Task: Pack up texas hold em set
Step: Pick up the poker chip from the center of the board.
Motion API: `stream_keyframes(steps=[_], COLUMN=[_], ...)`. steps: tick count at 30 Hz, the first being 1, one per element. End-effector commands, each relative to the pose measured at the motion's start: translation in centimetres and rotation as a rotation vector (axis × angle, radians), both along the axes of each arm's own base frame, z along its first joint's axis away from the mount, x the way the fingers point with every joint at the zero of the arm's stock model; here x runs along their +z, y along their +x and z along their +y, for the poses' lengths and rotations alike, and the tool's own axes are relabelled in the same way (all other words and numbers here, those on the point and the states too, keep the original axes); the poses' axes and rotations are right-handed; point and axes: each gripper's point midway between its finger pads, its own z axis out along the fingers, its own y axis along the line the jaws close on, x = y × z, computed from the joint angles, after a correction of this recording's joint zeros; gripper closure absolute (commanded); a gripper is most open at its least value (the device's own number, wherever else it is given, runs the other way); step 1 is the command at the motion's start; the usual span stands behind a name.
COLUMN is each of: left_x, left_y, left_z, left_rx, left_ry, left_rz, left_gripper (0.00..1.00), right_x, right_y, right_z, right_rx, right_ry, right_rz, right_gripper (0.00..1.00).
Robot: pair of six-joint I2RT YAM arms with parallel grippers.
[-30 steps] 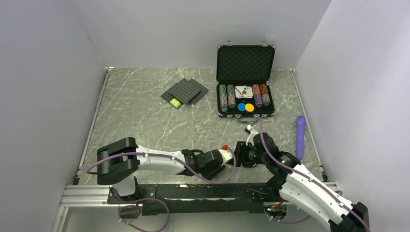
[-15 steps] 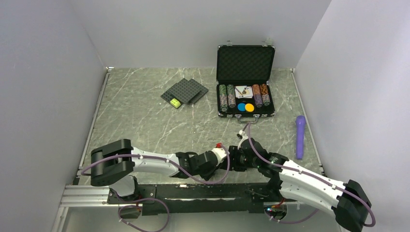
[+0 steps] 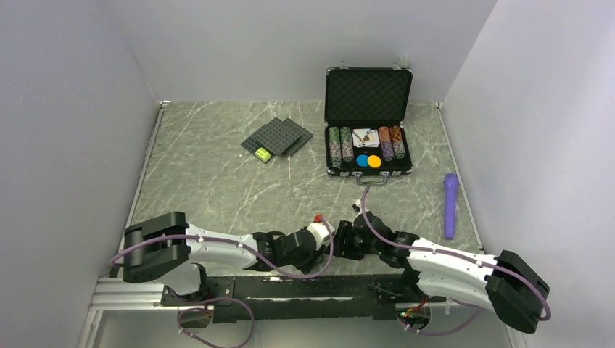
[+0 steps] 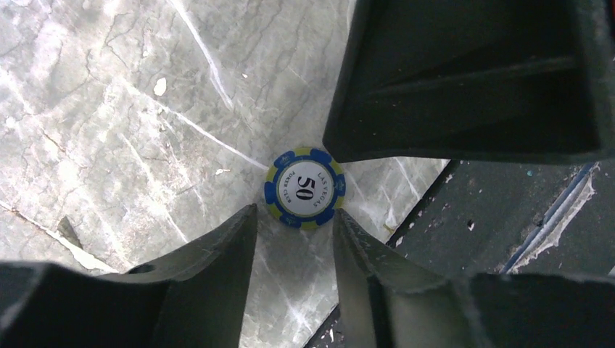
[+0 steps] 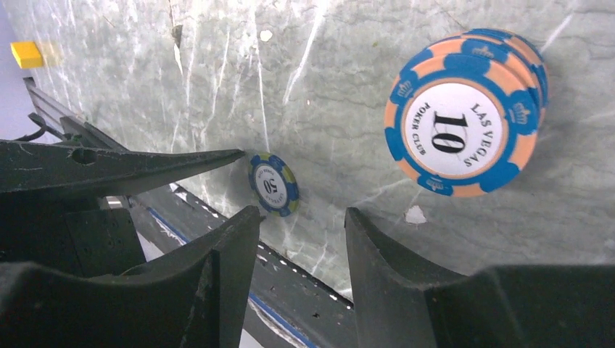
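Note:
The black silver-edged briefcase (image 3: pixel 368 170) stands open at the back right, with chip stacks, cards, and blue and orange discs in its tray. A single blue-and-yellow "50" chip (image 4: pixel 304 188) lies flat near the table's front edge. My left gripper (image 4: pixel 294 217) is open, its fingertips just short of that chip on either side. The chip also shows in the right wrist view (image 5: pixel 274 183), ahead and to the left of my open right gripper (image 5: pixel 301 217). A small stack of orange-and-blue "10" chips (image 5: pixel 464 123) lies to its right. In the top view both grippers (image 3: pixel 328 243) (image 3: pixel 344 241) meet tip to tip and hide these chips.
Dark grey studded plates (image 3: pixel 277 138) with a yellow-green brick (image 3: pixel 263 154) lie at the back centre. A purple cylinder (image 3: pixel 450 205) lies by the right wall. The black front rail (image 4: pixel 500 217) runs just beside the 50 chip.
The right gripper has shifted left and nearer the front edge, staying tip to tip with the left one. The right arm has folded lower. The briefcase has not moved.

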Motion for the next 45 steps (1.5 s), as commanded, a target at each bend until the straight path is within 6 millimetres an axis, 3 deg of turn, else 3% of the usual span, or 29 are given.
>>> stream_keyframes(steps=[1, 4, 10, 21, 28, 36, 45], left_x=[-1.1, -0.6, -1.7, -3.1, -4.4, -6.3, -7.3], left_y=[-1.3, -1.3, -1.7, -1.5, -1.8, -2.6, -3.7], left_z=[2.2, 1.8, 1.5, 1.9, 3.1, 4.1, 4.7], left_rx=[-0.037, -0.057, -0.096, -0.1, -0.109, -0.109, -0.076], left_ry=[0.074, 0.05, 0.074, 0.152, 0.292, 0.382, 0.353], left_rz=[0.042, 0.026, 0.044, 0.017, -0.041, -0.032, 0.031], left_gripper=[0.48, 0.42, 0.41, 0.43, 0.46, 0.57, 0.71], right_x=[0.7, 0.5, 0.0, -0.4, -0.4, -0.5, -0.6], right_y=[0.4, 0.1, -0.2, -0.4, -0.3, -0.4, -0.6], right_z=[1.5, 2.0, 2.4, 2.4, 2.2, 2.0, 1.6], right_rx=[0.002, 0.02, 0.027, 0.024, 0.014, 0.005, 0.0], right_ry=[0.074, 0.092, 0.087, 0.065, 0.063, 0.062, 0.056], right_rz=[-0.015, 0.002, 0.02, 0.026, 0.021, 0.023, 0.031], right_gripper=[0.48, 0.48, 0.48, 0.48, 0.48, 0.47, 0.47])
